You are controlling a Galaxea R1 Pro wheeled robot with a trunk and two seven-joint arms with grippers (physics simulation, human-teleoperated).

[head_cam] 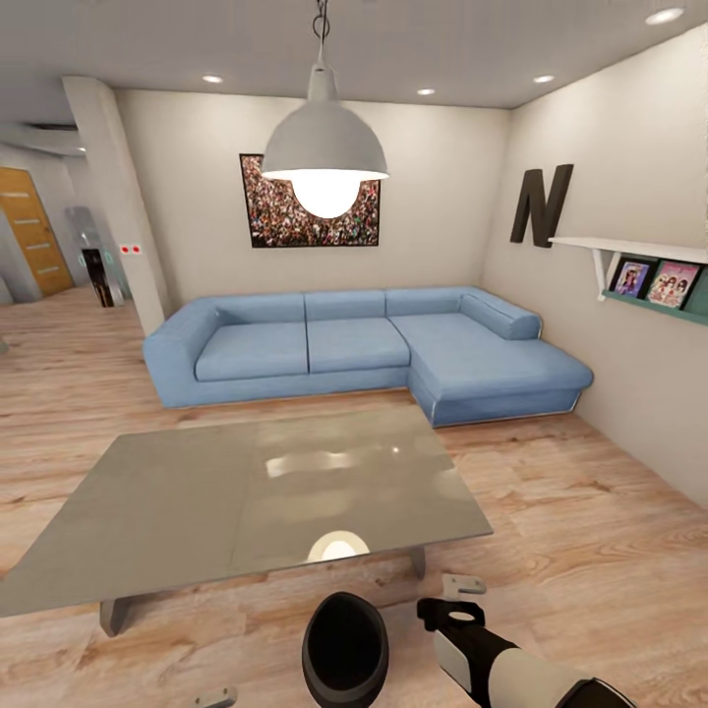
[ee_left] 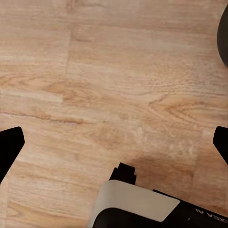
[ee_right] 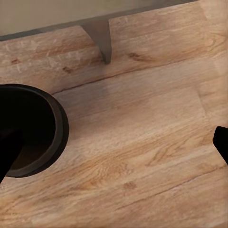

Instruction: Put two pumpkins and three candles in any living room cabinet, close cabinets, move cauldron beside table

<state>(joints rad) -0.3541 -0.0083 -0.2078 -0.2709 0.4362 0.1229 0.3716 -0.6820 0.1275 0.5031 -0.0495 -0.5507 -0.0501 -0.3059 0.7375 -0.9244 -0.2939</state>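
The black cauldron (head_cam: 344,651) stands on the wood floor just in front of the grey table (head_cam: 197,501), near its front right leg (ee_right: 102,40). In the right wrist view the cauldron's dark mouth (ee_right: 28,130) lies beside my right gripper (ee_right: 114,147), which is open, with one fingertip (ee_right: 7,154) over the pot's rim. My right arm (head_cam: 501,664) reaches in beside the pot. My left gripper (ee_left: 114,147) hangs open over bare floor, the cauldron's edge (ee_left: 224,38) off to one side. The pumpkins, candles and cabinet are out of view.
A blue L-shaped sofa (head_cam: 364,344) sits behind the table against the far wall. A pendant lamp (head_cam: 324,147) hangs over the table. A wall shelf (head_cam: 649,265) with pictures is at the right. Open plank floor (head_cam: 590,511) runs right of the table.
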